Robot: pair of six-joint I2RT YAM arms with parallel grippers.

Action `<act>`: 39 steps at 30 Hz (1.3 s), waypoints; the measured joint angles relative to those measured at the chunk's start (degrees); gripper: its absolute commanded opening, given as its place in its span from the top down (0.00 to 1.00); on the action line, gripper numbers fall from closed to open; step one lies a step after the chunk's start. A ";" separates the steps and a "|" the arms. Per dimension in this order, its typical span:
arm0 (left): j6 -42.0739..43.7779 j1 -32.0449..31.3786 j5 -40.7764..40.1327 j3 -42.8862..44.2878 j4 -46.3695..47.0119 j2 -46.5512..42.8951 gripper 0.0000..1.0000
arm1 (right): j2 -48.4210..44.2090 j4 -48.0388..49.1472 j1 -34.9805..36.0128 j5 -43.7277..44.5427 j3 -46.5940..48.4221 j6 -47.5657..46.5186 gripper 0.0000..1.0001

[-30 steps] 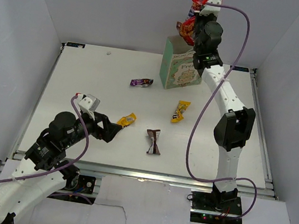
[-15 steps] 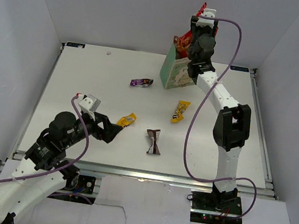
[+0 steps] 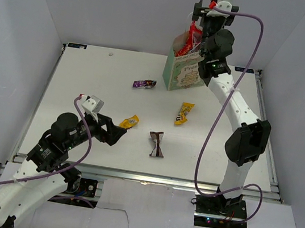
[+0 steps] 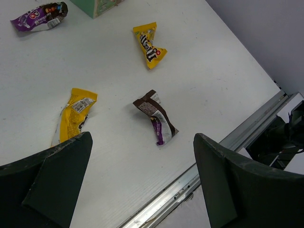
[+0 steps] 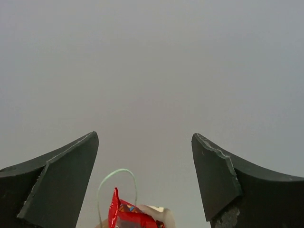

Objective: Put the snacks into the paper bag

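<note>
The mint-green paper bag (image 3: 181, 73) stands upright at the back of the table. A red chip bag (image 3: 189, 38) sticks up out of its mouth. My right gripper (image 3: 204, 11) hangs open just above it, holding nothing. The right wrist view shows the red chip bag (image 5: 126, 216) and a thin bag handle (image 5: 116, 172) below my right gripper (image 5: 145, 135). A purple wrapper (image 3: 144, 83), two yellow packets (image 3: 184, 113) (image 3: 129, 122) and a brown-white bar (image 3: 156, 144) lie on the table. My left gripper (image 3: 116, 134) is open and well above the table.
White walls enclose the table on three sides. A metal rail (image 4: 199, 178) runs along the near edge, under my left gripper (image 4: 141, 142). The purple wrapper (image 4: 40, 15) and the far yellow packet (image 4: 150, 45) lie beyond it.
My right gripper went down to the bag's mouth, opened and let go of the red chip bag, then rose. The left arm has barely moved.
</note>
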 measured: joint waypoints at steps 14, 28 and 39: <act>-0.13 0.00 0.76 0.00 0.42 4.50 0.02 | -27.91 -72.39 0.00 -60.74 -15.15 -34.45 0.28; 3.45 0.00 -1.38 -0.79 0.33 10.84 0.02 | -32.04 -80.89 -3.43 -63.63 -48.02 -48.61 0.09; 3.48 0.00 -2.80 -1.86 0.74 5.27 0.02 | -19.96 -52.04 -4.85 -37.48 -51.95 18.43 0.10</act>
